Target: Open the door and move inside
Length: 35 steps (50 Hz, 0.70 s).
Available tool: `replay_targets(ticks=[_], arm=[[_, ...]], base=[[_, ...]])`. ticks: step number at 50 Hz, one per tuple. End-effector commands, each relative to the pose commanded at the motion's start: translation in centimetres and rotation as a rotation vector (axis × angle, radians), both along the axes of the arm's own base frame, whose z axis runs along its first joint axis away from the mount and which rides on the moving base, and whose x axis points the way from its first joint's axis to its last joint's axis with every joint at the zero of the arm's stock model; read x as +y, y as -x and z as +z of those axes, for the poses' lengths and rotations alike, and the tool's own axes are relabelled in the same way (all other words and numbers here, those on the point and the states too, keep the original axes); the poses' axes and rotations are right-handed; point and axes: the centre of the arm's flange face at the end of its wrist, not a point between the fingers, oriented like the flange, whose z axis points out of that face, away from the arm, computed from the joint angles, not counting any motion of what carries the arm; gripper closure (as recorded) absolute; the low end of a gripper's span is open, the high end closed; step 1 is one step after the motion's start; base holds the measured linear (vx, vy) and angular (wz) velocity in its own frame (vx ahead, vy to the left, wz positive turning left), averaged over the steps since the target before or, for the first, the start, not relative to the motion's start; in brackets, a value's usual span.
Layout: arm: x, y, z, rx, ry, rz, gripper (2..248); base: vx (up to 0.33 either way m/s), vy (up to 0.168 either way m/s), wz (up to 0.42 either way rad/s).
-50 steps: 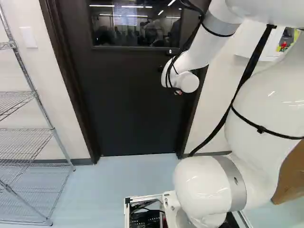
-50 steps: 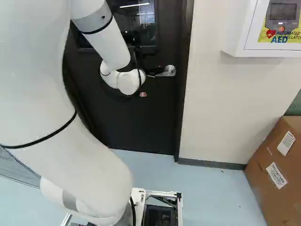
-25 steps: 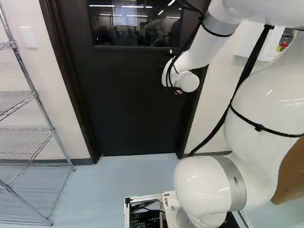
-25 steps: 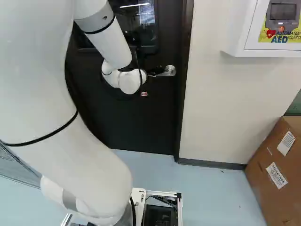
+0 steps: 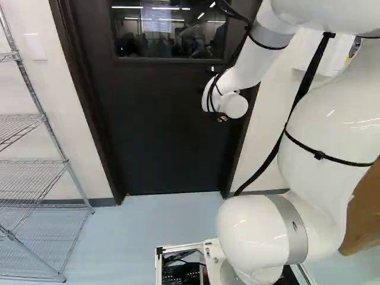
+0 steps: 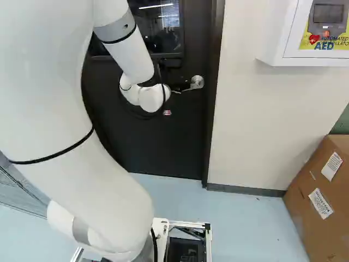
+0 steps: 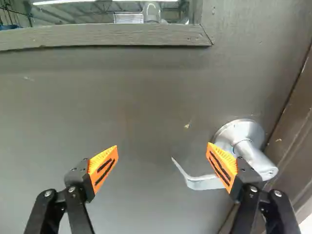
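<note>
In the right base view my gripper (image 6: 177, 88) shows partly past the white wrist, close beside the silver door handle (image 6: 197, 82). The dark door (image 5: 166, 130) stands closed in its frame. Seen from the wrist, the gripper (image 7: 163, 150) has its fingers spread wide with no object between them except the lever's curved tip. One orange pad (image 7: 223, 165) overlaps the handle (image 7: 201, 183) and hides part of its lever; whether they touch, I cannot tell. The door's face (image 7: 126, 107) lies ahead of both fingers.
A wire shelf rack (image 5: 44, 172) stands left of the door. To the door's right are a pale wall (image 6: 251, 125), a white wall cabinet (image 6: 272, 38) and a cardboard box (image 6: 322, 191). The door's window (image 5: 169, 29) is above the wrist.
The upper arm has shifted slightly left in the left base view and right in the right base view. The gripper sits slightly lower by the handle. Base and door have not moved.
</note>
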Motion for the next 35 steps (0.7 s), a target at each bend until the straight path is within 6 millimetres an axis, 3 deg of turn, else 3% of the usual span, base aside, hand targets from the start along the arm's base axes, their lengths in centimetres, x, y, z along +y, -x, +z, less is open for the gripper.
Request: replay_targets(ticks=[35], arm=[[-0.7, -0.7, -3.7, 0.078, -0.007, -0.013, 3]], base=[[0.000, 0.000, 0.000]])
